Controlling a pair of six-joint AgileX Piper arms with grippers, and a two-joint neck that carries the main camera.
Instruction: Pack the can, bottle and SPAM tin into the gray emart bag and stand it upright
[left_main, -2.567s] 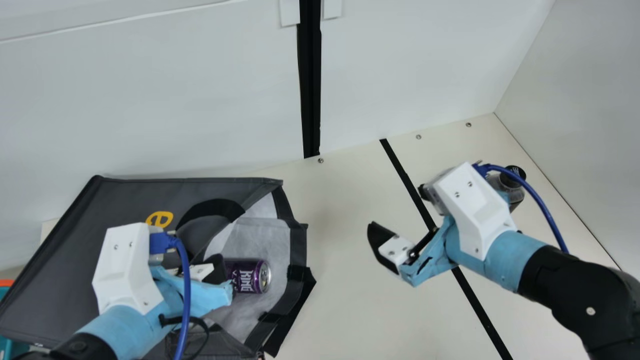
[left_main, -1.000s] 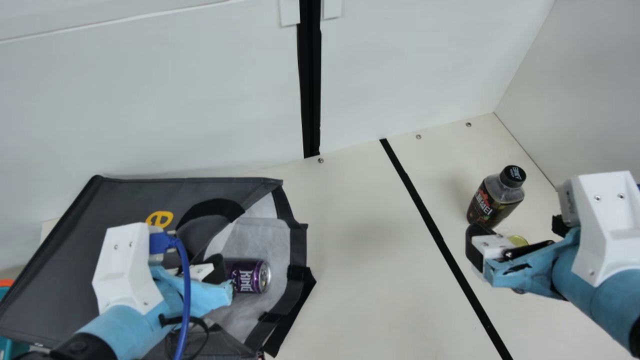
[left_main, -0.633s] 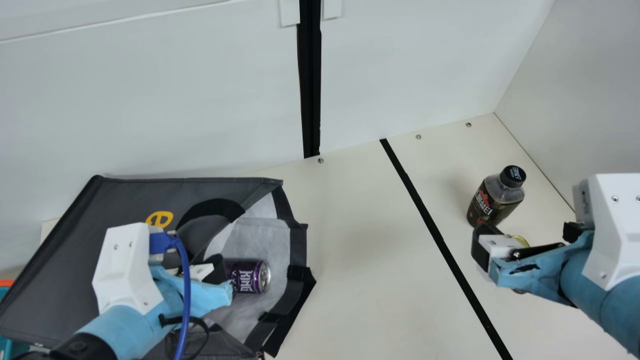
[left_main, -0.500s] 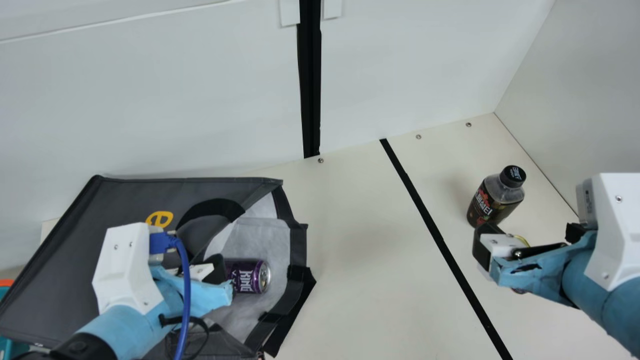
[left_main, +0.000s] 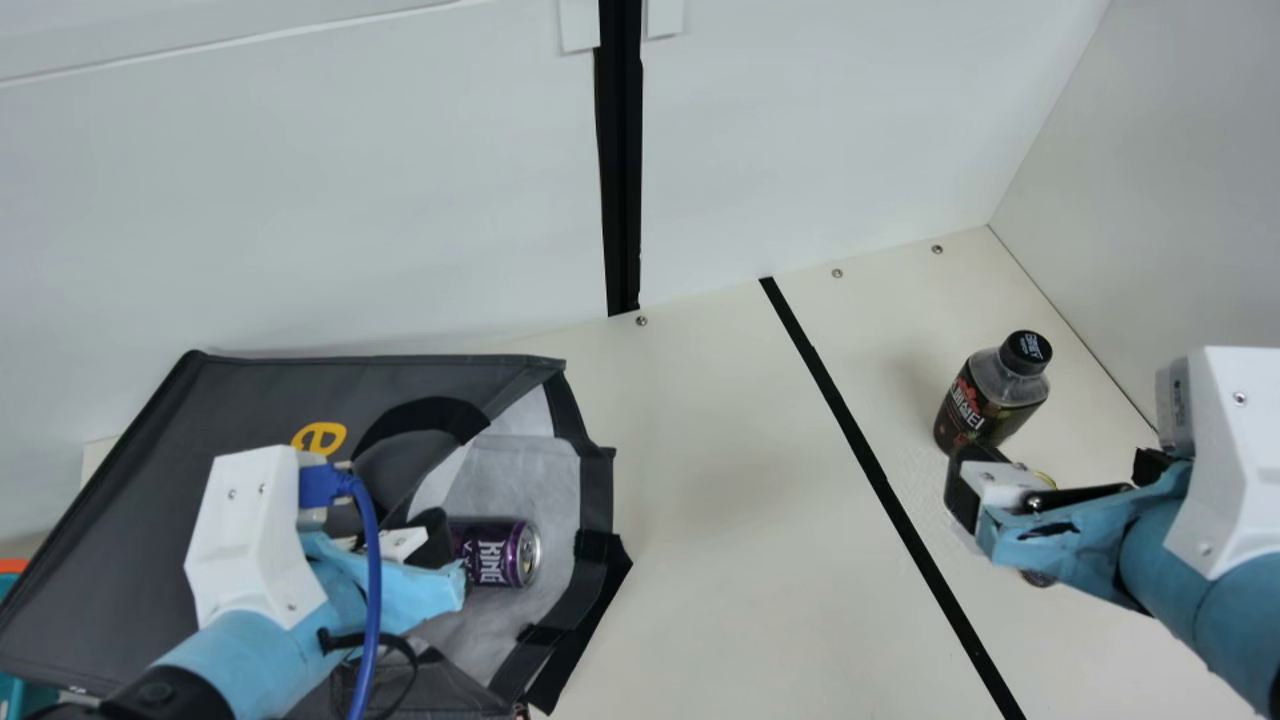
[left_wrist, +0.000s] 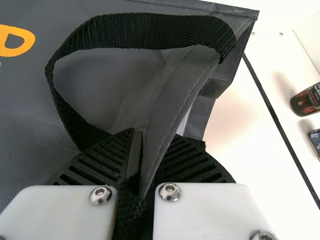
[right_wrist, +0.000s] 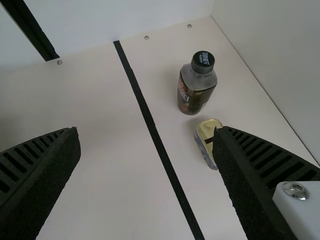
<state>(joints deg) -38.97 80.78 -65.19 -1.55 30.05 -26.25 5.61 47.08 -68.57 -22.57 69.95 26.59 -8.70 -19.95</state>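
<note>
Revealing the SPAM tin (right_wrist: 205, 132), right wrist view has right gripper (left_main: 1060, 462) spread, while left gripper (left_main: 430, 530) clenches the bag (left_main: 170, 470)

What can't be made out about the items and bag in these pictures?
- SPAM tin, one side: right wrist view, behind the right hand.
- Can, inner end: main view, behind the left hand.
- Gray bag, near part: main view, cut by bottom edge.
- Bottle, cap: left wrist view, cut by right edge.

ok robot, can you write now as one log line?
left gripper: pinching gray bag | right gripper: open, empty | can: lying in bag | bottle, SPAM tin: on table
</note>
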